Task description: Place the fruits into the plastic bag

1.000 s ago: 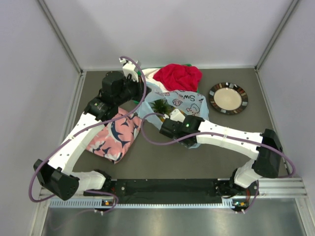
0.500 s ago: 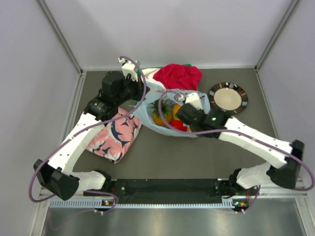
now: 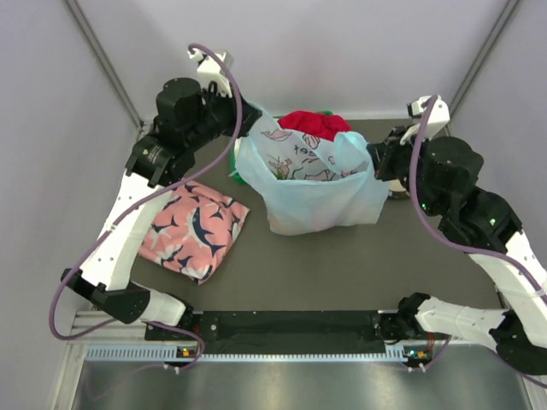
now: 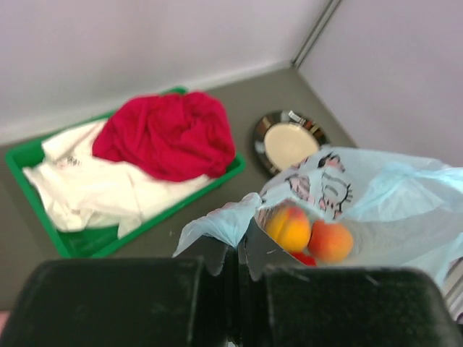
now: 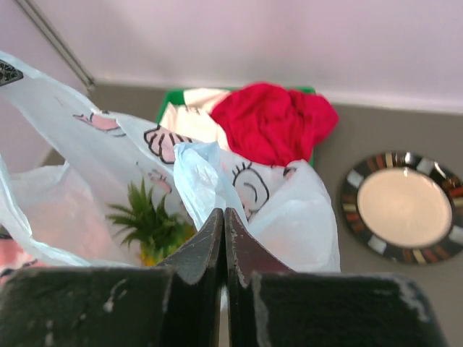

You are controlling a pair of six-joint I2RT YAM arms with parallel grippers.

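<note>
Pink shark-print cloth (image 3: 192, 226) lies flat toward the counter's left edge. Left end effector (image 4: 233, 264) is closed, pinching the left handle of the plastic bag (image 3: 316, 192). The bag hangs stretched between both arms with its mouth open, mid-counter toward the far edge, just in front of the green tray (image 4: 87, 244) of red and white clothes. Inside: pineapple (image 5: 152, 224), mango (image 4: 288, 225), peach (image 4: 330, 241), sliver of red fruit (image 4: 304, 258). Right end effector (image 5: 223, 224) is closed on the right handle. Plate (image 5: 405, 206) sits by the far right corner.
</note>
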